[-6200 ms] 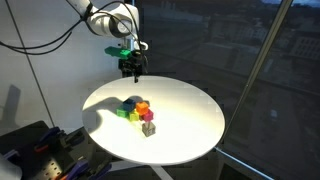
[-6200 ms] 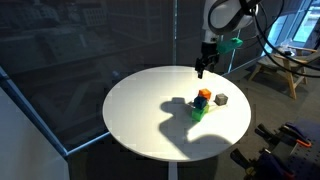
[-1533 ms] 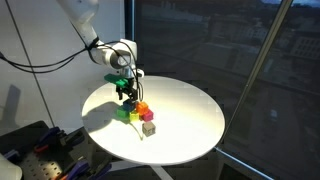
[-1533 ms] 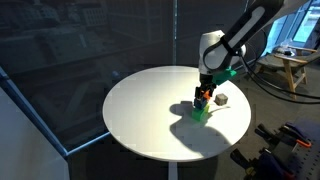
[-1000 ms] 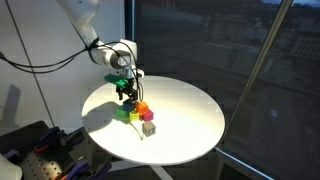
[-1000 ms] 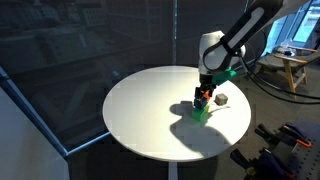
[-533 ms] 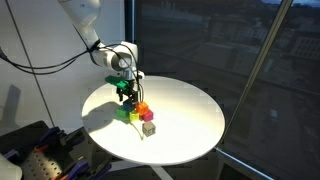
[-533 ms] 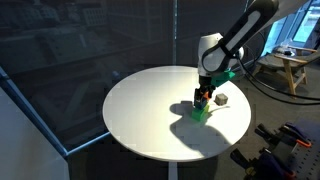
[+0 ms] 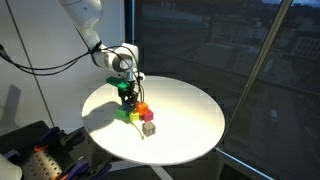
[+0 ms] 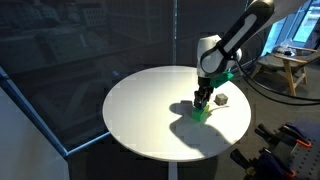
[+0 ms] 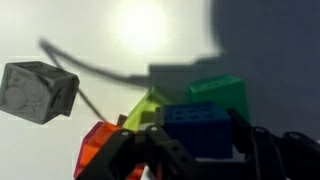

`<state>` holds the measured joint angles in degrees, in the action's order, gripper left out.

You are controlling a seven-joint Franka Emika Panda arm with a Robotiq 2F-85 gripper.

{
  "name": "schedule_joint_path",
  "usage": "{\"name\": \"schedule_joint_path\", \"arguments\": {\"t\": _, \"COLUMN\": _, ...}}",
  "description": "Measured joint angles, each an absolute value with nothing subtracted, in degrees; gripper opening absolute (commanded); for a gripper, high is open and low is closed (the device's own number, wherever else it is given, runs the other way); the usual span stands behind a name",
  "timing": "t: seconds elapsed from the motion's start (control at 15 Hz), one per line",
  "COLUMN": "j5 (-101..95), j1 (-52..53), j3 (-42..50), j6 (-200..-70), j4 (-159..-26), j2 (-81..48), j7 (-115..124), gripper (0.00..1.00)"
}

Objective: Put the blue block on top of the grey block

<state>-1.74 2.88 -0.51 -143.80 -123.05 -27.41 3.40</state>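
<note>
I can read no lettering, number or brand on anything in my feeds. In the wrist view the grey block (image 11: 38,92) carries faint marks on its near face, too blurred for me to make out.

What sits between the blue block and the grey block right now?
In the wrist view, the yellow block and an orange block beside the blue block; then bare table up to the grey block.

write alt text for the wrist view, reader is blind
The gripper has its dark fingers either side of the blue block, beside a green block, a yellow block and an orange block on a white table. The grey block sits apart, left.
</note>
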Motion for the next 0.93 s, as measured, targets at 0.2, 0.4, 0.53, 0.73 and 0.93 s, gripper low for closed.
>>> {"name": "schedule_joint_path", "arguments": {"t": 0.2, "j5": -2.0, "j1": 2.9, "j3": -0.5, "j6": -143.6, "j4": -122.9, "j2": -27.5, "j7": 3.4, "gripper": 0.33}}
{"name": "schedule_joint_path", "arguments": {"t": 0.4, "j5": -2.8, "j1": 3.1, "j3": -0.5, "j6": -143.0, "j4": -122.8, "j2": -27.5, "j7": 3.3, "gripper": 0.33}}
{"name": "schedule_joint_path", "arguments": {"t": 0.53, "j5": -3.0, "j1": 3.2, "j3": -0.5, "j6": -142.5, "j4": -122.6, "j2": -27.5, "j7": 3.3, "gripper": 0.33}}
{"name": "schedule_joint_path", "arguments": {"t": 0.73, "j5": -3.0, "j1": 3.2, "j3": -0.5, "j6": -141.3, "j4": -122.4, "j2": -27.5, "j7": 3.3, "gripper": 0.33}}
{"name": "schedule_joint_path", "arguments": {"t": 0.93, "j5": -3.0, "j1": 3.2, "j3": -0.5, "j6": -139.9, "j4": -122.3, "j2": -27.2, "j7": 3.2, "gripper": 0.33}}
